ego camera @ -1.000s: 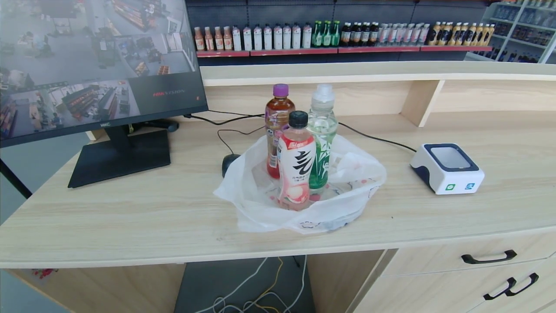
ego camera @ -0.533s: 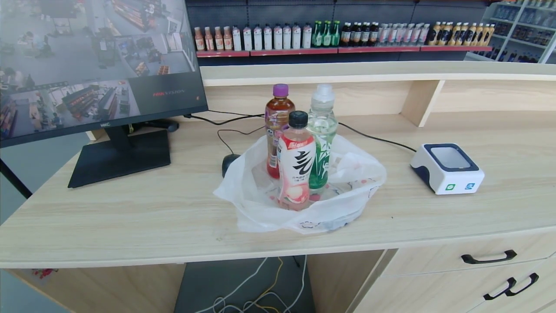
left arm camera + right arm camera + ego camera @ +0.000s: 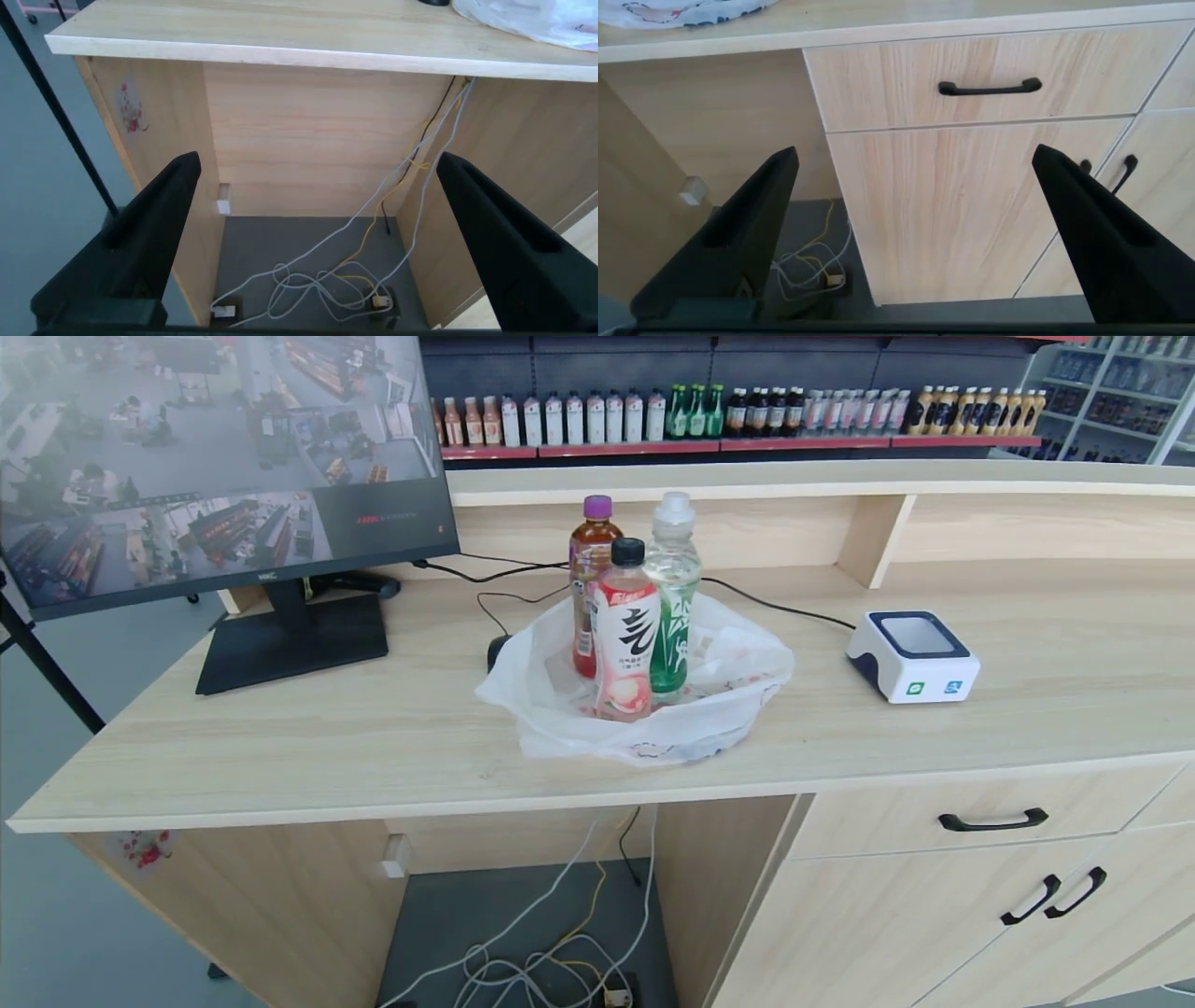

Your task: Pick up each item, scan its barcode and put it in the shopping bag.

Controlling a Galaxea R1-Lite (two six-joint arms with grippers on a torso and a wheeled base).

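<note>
Bottles [image 3: 624, 625] stand upright together in the shopping bag [image 3: 728, 709] on the counter [image 3: 280, 747], scanner [image 3: 912, 655] off to their right, while my left gripper [image 3: 318, 163] and right gripper [image 3: 915, 154] both gape wide, holding nothing.

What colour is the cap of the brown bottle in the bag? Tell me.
Purple; the cap shows best in the head view.

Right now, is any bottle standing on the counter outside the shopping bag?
No, the pink bottle, the purple-capped bottle and the green bottle all stand inside the shopping bag.
</note>
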